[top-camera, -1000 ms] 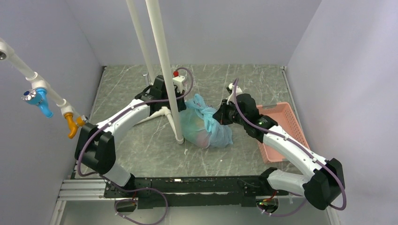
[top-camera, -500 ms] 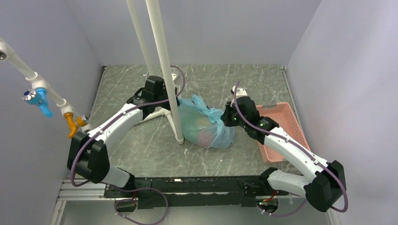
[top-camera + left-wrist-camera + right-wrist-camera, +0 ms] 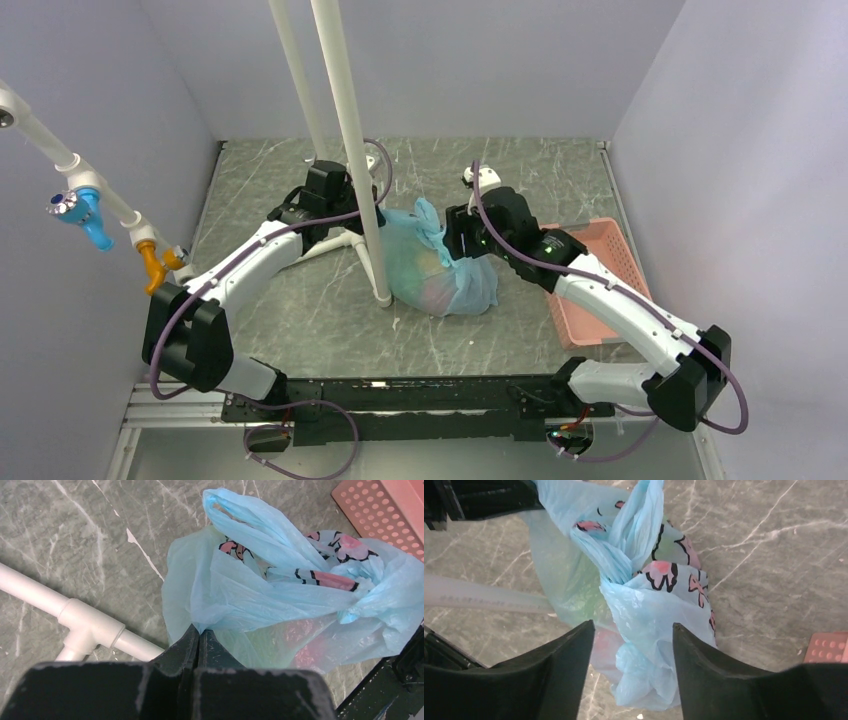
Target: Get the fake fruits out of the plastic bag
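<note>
Left gripper point(image 3: 199, 631), fingers pressed together on a fold of the plastic bag point(image 3: 280, 595), pins the sack's left flank just beside the white pipe stand point(image 3: 90, 625) — by the look of it, the anchor for an opening move. At centre, the bag lies slumped on the grey marbled table point(image 3: 320, 320). Its long axis runs from the gathered handles at the far end to the bulging belly at the near-right end. The film is thin, crinkled and pale blue-green, printed with pink, black-outlined motifs. Fake fruits point(image 3: 305, 647) show only as reddish and greenish blurs through the film, all inside; their shapes cannot be told apart. Right gripper point(image 3: 633, 630), jaws spread wide, hangs over the bunched neck with the twisted handles between its fingers and no visible contact — it is the free arm nearer the mouth. The coming move likely turns on closing on that neck and drawing it away from the left arm's pinch to open the bag. Flat pink slotted tray point(image 3: 610, 260) sits at far right, near the bag but not touching it
</note>
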Motion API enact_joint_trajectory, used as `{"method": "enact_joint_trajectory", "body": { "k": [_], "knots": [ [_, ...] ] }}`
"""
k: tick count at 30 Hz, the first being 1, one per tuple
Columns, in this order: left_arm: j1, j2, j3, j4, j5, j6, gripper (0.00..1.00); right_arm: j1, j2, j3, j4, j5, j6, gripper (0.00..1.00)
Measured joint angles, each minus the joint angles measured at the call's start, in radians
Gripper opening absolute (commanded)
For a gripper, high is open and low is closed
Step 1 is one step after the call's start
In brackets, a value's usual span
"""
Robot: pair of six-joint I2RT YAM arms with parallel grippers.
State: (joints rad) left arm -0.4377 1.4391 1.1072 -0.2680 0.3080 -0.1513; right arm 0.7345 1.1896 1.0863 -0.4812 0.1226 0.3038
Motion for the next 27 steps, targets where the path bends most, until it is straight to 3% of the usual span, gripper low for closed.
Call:
{"method": "enact_joint_trajectory", "body": {
  "k": [4,8,15,23,26,27],
  "knots": [
    [0.0,0.0,0.0,0.0,0.02,0.0,0.0,-0.001,0.025,0.046,0.0,-0.029,-0.052,0.71],
    [0.001,0.001,0.002,-0.006,0.035,0.0,0.0,0.023,0.135,0.141,-0.005,-0.016,-0.1,0.66],
    [0.001,0.003,0.008,-0.016,0.039,0.0,0.0,0.172,0.312,0.217,-0.083,0.233,-0.166,0.61],
    [0.001,0.014,0.014,-0.03,0.045,0.0,0.0,0.216,0.311,0.2,-0.119,0.429,-0.173,0.57],
    [0.001,0.014,0.015,-0.029,0.05,0.0,0.0,0.215,0.28,0.154,-0.096,0.45,-0.182,0.5],
    [0.001,0.014,0.015,-0.029,0.053,0.0,0.0,0.215,0.268,0.143,-0.091,0.45,-0.184,0.38]
  ]
}}
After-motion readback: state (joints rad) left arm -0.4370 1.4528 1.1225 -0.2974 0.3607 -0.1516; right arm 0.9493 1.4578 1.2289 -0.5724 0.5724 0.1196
